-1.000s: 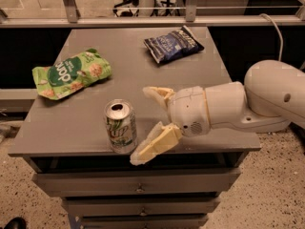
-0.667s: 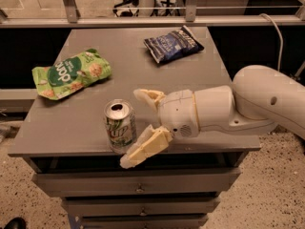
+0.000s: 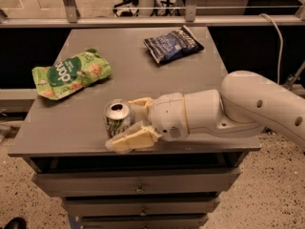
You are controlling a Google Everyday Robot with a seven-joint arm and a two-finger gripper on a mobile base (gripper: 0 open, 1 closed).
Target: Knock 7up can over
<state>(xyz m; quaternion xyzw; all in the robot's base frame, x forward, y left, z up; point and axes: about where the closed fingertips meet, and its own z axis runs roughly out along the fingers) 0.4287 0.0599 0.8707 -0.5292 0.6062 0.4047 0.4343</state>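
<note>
The 7up can (image 3: 116, 118), small and silver-white with green lettering and a shiny opened top, stands upright near the front edge of the grey table (image 3: 143, 75). My gripper (image 3: 127, 123) reaches in from the right at the end of a white arm (image 3: 238, 109). It is open, with one cream finger behind the can and the other (image 3: 131, 140) in front of it, low by the table edge. The can sits between the two fingers, with the front one at its base.
A green snack bag (image 3: 70, 73) lies at the table's left side. A dark blue chip bag (image 3: 172, 44) lies at the back right. Drawers sit below the tabletop. A metal railing runs behind the table, and a cable hangs at the far right.
The gripper has moved left toward the can; its fingers, which were to the right of the can, now straddle it. The can stays upright in the same spot.
</note>
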